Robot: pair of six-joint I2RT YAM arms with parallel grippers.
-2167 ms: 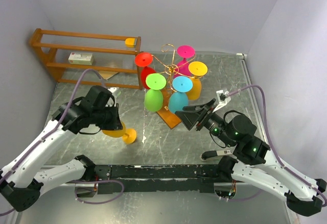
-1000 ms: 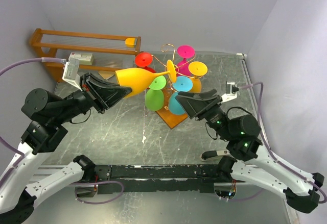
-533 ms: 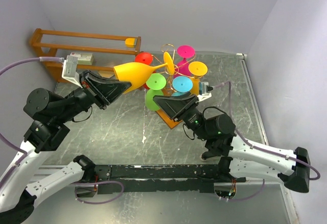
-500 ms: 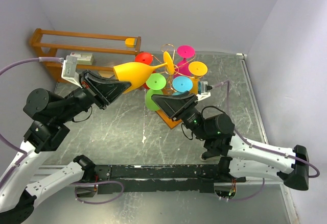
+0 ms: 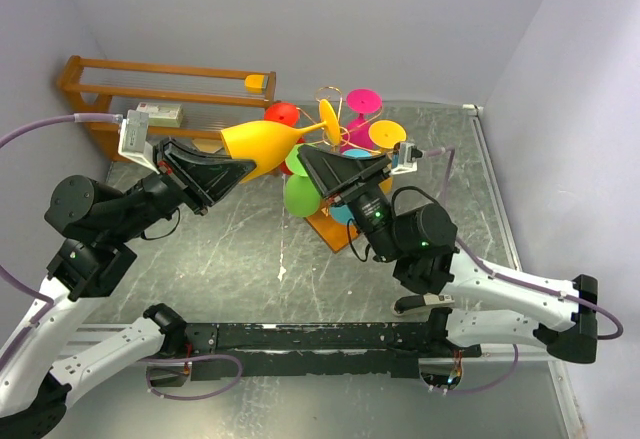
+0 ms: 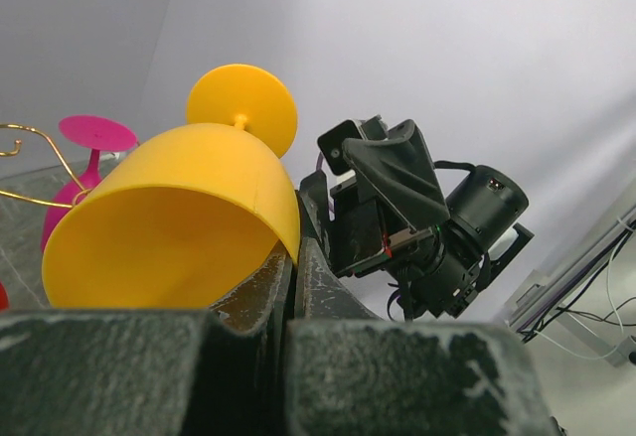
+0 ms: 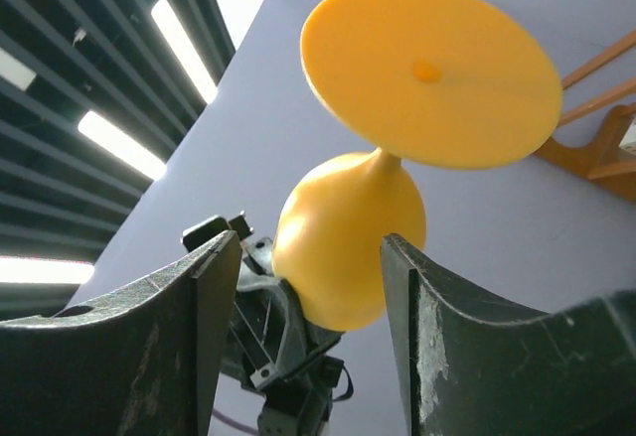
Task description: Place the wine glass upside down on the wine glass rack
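The left arm (image 5: 100,229) rises from the lower left of the overhead view and reaches toward the centre, with the left gripper (image 5: 238,167) lifted well above the table (image 5: 230,259). It is clamped on the yellow-orange wine glass (image 5: 262,146). The glass lies almost on its side in the air, bowl toward the gripper and foot pointing right at the wine glass rack (image 5: 335,111) in the upper centre. The foot is close to the rack's gold wire arms, but whether it touches them cannot be told.

The right arm (image 5: 500,284) sweeps in from the lower right with its elbow folded. The right gripper (image 5: 318,166) points up and to the left, just under the glass's stem and in front of the rack, partly hiding the green glass (image 5: 298,197) hanging there. A wooden shelf (image 5: 165,99) stands at upper left.

The left wrist view adds how the glass is held. The bowl's wall is pinched at the rim between the two fingers (image 6: 260,292) at lower centre, and the open mouth faces the lower left. The right gripper shows just right of the bowl, and a pink glass (image 6: 94,138) sits at the left edge.

The right wrist view looks upward and shows its own fingers (image 7: 169,327) spread wide, gripping nothing. The bowl appears in the gap between them, with the foot above in the upper centre. Whether either finger touches the bowl cannot be told. The left gripper shows behind the bowl.
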